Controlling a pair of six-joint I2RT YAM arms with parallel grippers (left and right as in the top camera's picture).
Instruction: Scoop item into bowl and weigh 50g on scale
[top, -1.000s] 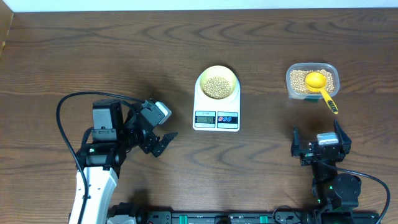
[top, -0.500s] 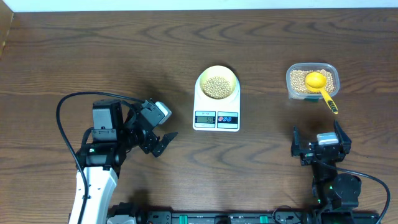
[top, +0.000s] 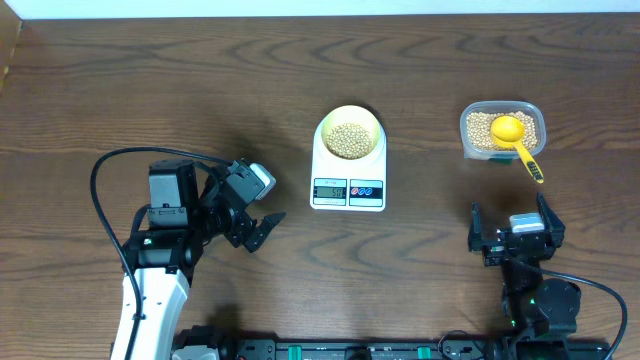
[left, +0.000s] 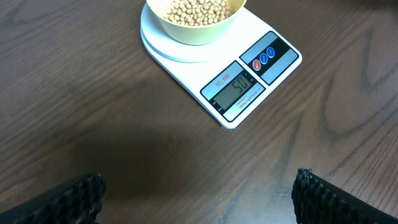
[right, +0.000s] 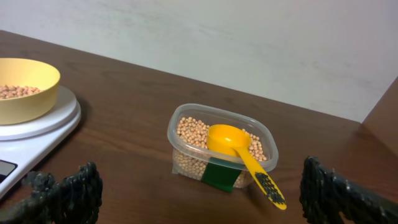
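Note:
The pale yellow bowl (top: 349, 122) stands on the white scale (top: 348, 192) at the table's middle, with tan beans (top: 349, 139) inside it. In the left wrist view the bowl (left: 193, 31) and scale (left: 273, 68) lie ahead, and the display reads 50. My left gripper (top: 260, 230) rests open to the scale's lower left, its fingers (left: 81, 193) wide apart over bare wood. My right gripper (top: 510, 212) stands open below the clear tub (top: 468, 130), nothing between its fingers (right: 323, 186).
The clear tub (right: 186, 152) at the right holds more beans and a bright yellow scoop (right: 233, 142), whose handle (top: 530, 165) sticks out over the rim toward my right gripper. A black cable (top: 110, 165) loops around the left arm.

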